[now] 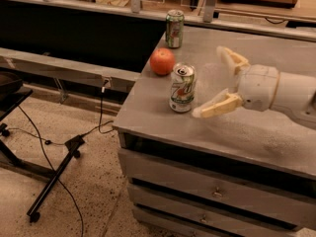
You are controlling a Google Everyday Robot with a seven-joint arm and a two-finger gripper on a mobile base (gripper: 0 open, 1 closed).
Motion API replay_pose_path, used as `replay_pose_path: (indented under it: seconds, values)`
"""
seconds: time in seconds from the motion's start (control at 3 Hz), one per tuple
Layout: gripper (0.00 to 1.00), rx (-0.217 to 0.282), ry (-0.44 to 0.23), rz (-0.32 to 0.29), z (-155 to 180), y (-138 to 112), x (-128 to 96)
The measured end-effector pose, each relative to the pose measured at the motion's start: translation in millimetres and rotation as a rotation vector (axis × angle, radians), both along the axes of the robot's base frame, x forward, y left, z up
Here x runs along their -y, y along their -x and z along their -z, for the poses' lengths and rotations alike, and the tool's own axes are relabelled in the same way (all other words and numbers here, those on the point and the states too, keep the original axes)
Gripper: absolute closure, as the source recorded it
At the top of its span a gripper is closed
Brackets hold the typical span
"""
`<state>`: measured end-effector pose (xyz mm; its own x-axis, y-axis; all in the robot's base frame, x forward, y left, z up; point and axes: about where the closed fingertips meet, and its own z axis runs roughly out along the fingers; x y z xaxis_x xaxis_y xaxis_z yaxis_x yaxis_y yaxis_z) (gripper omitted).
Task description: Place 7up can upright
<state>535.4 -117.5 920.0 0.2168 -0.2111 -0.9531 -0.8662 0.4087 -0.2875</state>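
Note:
The 7up can, white-silver with green patches and a red dot, stands upright on the grey cabinet top near its left front edge. My gripper is just right of the can, fingers spread wide apart and holding nothing. The lower finger points at the can's base with a small gap; the upper finger is further back. The white arm reaches in from the right.
An orange round fruit sits just behind and left of the can. A darker green can stands upright at the back left. The top's left and front edges drop off to the floor. Drawers sit below. Cables and a stand lie on the floor at left.

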Motion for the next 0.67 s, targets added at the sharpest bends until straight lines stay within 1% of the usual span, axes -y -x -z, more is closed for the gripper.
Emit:
replay_pose_path:
  seconds: [0.33, 0.67]
  values:
    - [0.00, -0.051, 0.151, 0.157, -9.2, 15.0, 39.1]
    - [0.00, -0.065, 0.172, 0.182, -19.2, 19.2, 41.4]
